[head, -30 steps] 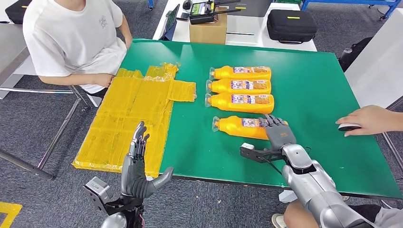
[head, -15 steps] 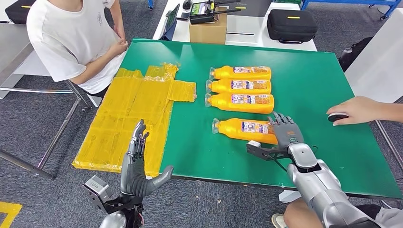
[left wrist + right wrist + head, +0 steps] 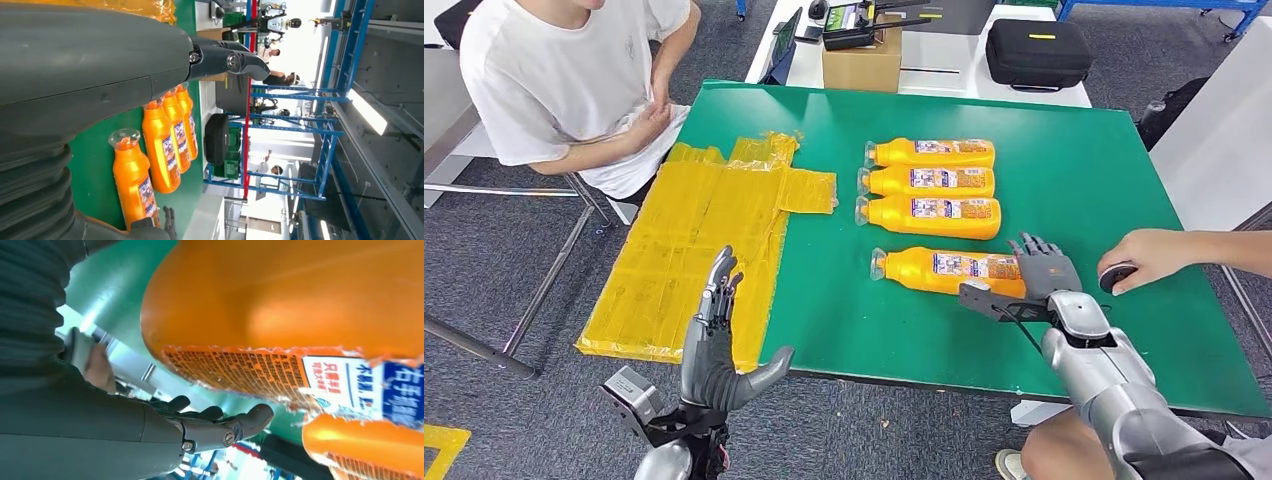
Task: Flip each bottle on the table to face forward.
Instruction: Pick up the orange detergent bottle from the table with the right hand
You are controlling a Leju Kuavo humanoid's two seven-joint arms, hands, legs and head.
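Green table [image 3: 1114, 180] carries four orange bottles, all lying on their sides, caps toward the robot's left, labels showing; three sit packed in a row – far bottle [image 3: 932, 153], second bottle [image 3: 928, 181], third bottle [image 3: 931, 216] – each touching or just beside its neighbour; nearest bottle [image 3: 946, 270] lies apart from the row, closer to the robot, slightly skewed.

Right hand [image 3: 1048, 270] sits at the base end of the nearest bottle; fingers [image 3: 1031, 247] spread, not wrapped round it; right wrist view puts the bottle's orange body and label just beside the thumb [image 3: 220, 432], fingers loose, nothing grasped; actual contact with the bottle – cannot tell.

Left hand [image 3: 719, 345] is held up off the near-left edge of the table, over the floor; fingers straight and pointing away from the robot, thumb out to the side; holds nothing; left wrist view shows all four bottles on the green surface past the hand.

Sheet of crinkled yellow plastic film [image 3: 699, 250] covers the left part of the table and overhangs the near edge; its tab ends just short of the bottles' caps.

Person in a white shirt [image 3: 554, 70] sits at the far-left corner; another person's hand [image 3: 1149, 257] rests on a small dark object [image 3: 1114, 277] at the right side of the table, near the right hand.

Behind the table: cardboard box [image 3: 862, 62]; black case [image 3: 1036, 52].
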